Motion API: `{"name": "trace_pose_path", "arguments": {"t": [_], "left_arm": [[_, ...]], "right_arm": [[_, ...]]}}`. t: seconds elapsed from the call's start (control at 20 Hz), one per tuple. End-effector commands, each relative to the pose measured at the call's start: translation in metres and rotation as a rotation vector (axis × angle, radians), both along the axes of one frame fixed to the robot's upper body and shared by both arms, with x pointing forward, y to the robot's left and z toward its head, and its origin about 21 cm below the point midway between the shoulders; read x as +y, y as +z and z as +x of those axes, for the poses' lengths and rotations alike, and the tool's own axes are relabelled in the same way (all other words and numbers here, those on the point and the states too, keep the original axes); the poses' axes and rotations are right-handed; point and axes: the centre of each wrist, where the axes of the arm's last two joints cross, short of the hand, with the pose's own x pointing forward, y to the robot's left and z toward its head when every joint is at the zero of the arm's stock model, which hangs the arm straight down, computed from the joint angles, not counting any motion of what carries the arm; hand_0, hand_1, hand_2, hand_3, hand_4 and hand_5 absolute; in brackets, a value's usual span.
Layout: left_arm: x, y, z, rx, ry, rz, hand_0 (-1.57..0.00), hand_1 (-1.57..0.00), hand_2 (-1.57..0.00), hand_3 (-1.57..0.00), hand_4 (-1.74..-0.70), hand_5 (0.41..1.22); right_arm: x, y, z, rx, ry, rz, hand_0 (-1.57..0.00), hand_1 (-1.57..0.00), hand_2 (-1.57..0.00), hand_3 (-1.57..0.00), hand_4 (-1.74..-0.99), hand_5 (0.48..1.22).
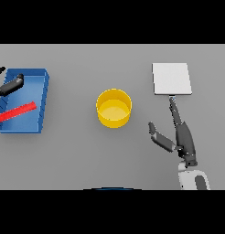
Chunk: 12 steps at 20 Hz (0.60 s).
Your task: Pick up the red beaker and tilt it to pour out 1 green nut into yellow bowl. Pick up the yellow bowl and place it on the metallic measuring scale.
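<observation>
Beaker in tray – left; bowl centre; scale right.

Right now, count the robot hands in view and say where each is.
2. The left hand is over the blue tray at far left; the right hand is just below the metallic scale, fingers open.

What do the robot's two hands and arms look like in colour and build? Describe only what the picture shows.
The right hand is dark grey to black, with slim jointed fingers and a separate thumb, fixed by a dark wrist to a white and grey forearm. The left hand shows the same dark fingers at the picture's left edge; its arm is out of view. No cables or markings show.
</observation>
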Motion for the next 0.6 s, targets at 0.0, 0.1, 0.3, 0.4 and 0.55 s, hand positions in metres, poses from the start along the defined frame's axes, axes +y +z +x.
{"name": "trace_pose_path", "arguments": {"t": [0.0, 0.1, 0.3, 0.4, 0.55], "left_arm": [[0.002, 0.002, -0.001, -0.021, -0.004, -0.011, -0.12, -0.10, -0.10, -0.10, -0.79, 0.674], [0.000, 0.004, 0.001, -0.052, -0.007, -0.017, -0.08, -0.06, -0.06, -0.06, -0.78, 0.674], [-0.002, 0.004, 0.004, -0.083, -0.012, -0.046, -0.03, -0.03, -0.03, -0.02, -0.78, 0.679], [-0.003, 0.003, 0.003, -0.080, -0.013, -0.044, -0.02, -0.02, -0.02, -0.02, -0.78, 0.693], [-0.007, 0.002, 0.005, -0.080, -0.016, -0.054, -0.01, -0.01, -0.01, -0.01, -0.79, 0.707]], "right_arm": [[0.002, 0.000, 0.001, 0.007, 0.000, -0.009, 0.00, 0.00, 0.00, 0.00, -1.193, 0.660], [0.007, 0.001, 0.004, 0.010, 0.010, -0.047, 0.00, 0.00, 0.00, 0.00, -1.195, 0.660], [0.012, 0.009, 0.014, -0.021, 0.125, -0.100, 0.00, 0.00, 0.00, 0.00, -1.162, 0.694], [0.014, 0.019, 0.027, -0.043, 0.180, -0.187, 0.00, 0.00, 0.00, 0.00, -1.202, 0.709], [0.014, 0.030, 0.041, -0.043, 0.298, -0.327, 0.00, 0.00, 0.00, 0.00, -1.255, 0.700]]}}
